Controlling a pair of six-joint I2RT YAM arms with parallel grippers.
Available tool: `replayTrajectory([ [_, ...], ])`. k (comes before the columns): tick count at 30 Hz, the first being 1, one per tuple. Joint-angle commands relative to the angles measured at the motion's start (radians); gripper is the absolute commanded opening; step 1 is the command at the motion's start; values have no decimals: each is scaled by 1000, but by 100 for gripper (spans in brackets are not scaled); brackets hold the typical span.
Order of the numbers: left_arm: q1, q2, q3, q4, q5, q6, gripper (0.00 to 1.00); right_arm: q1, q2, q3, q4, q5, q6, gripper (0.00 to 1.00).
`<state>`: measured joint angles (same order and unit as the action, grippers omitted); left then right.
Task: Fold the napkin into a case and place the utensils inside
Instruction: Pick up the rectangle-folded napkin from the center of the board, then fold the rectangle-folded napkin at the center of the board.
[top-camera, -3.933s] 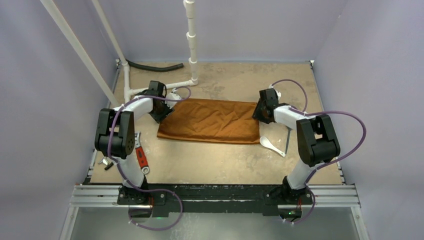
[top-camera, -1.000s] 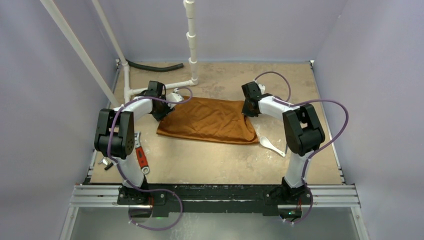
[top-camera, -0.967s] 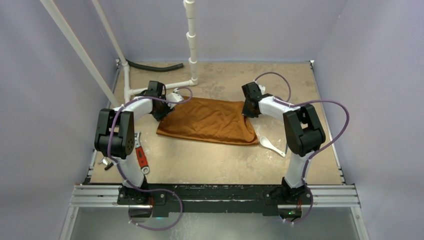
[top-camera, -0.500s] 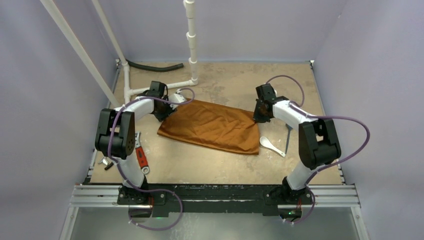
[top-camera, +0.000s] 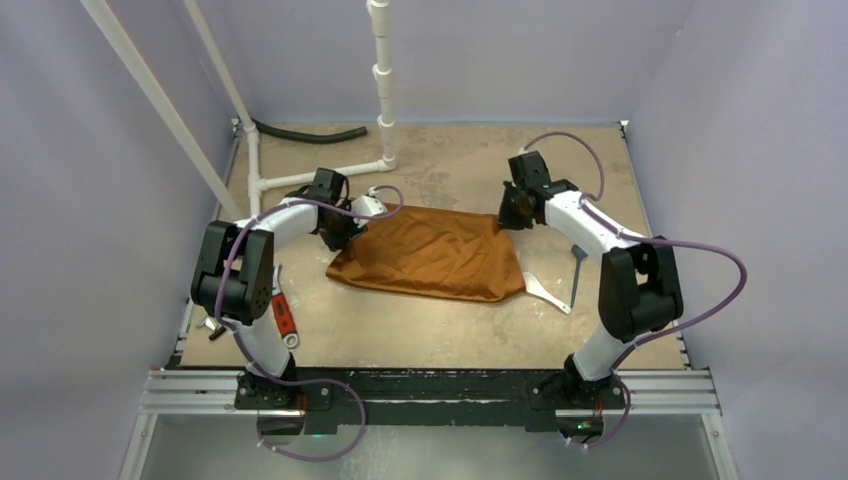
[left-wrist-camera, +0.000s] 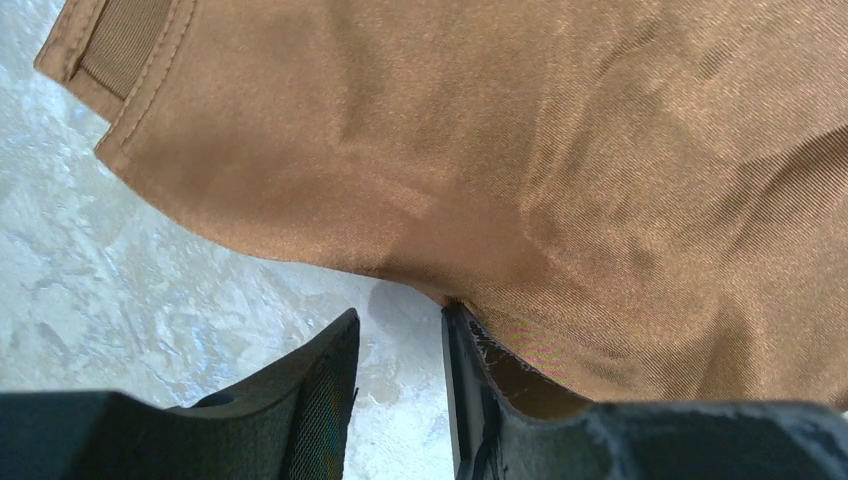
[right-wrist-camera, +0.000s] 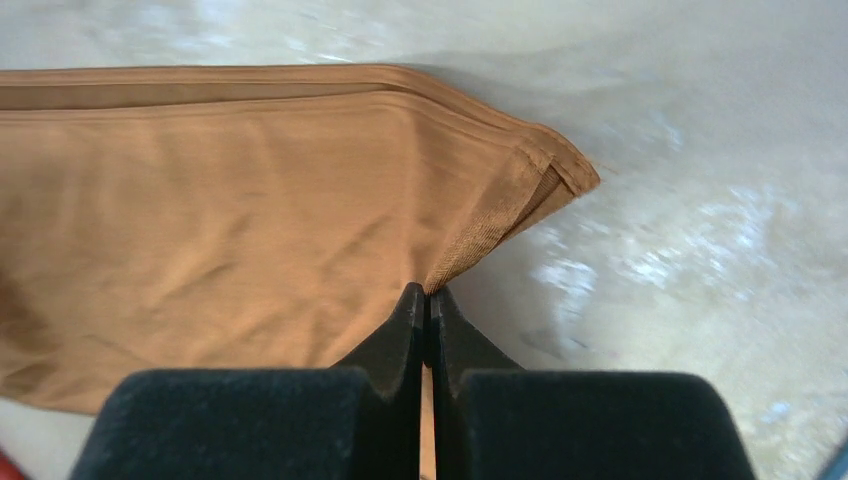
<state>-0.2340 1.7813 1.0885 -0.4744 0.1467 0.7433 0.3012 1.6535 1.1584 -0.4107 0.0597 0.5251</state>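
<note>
The folded napkin (top-camera: 430, 255) lies mid-desk (top-camera: 450, 330). The right jaws are pinched tight on its far right edge. The left jaws stand slightly apart at its left edge, 1 finger (left-wrist-camera: 465, 400) touching cloth.

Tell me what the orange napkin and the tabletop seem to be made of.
The napkin: woven fabric, likely a synthetic satin or twill, going by the fine diagonal ribbing, soft sheen, stitched hems and soft creases. The tabletop: hard, mottled beige, stone-look surface, perhaps laminate or painted board; the pictures cannot settle which.
</note>
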Motion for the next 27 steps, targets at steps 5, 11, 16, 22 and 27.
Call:
replayTrajectory([
  [5, 11, -4, -56, -91, 45, -28, 35, 183, 53, 168, 18, -146, 104, 0],
  [11, 62, -11, -42, -83, 52, -31, 34, 310, 164, 276, 69, -192, 170, 0],
  [16, 116, -42, -35, -96, 65, -18, 35, 374, 279, 413, 61, -212, 188, 0],
  [22, 177, -48, -33, -96, 118, -6, 38, 406, 385, 536, 61, -228, 209, 0],
  [27, 201, -38, -41, -95, 137, -4, 38, 419, 455, 604, 90, -239, 253, 0],
])
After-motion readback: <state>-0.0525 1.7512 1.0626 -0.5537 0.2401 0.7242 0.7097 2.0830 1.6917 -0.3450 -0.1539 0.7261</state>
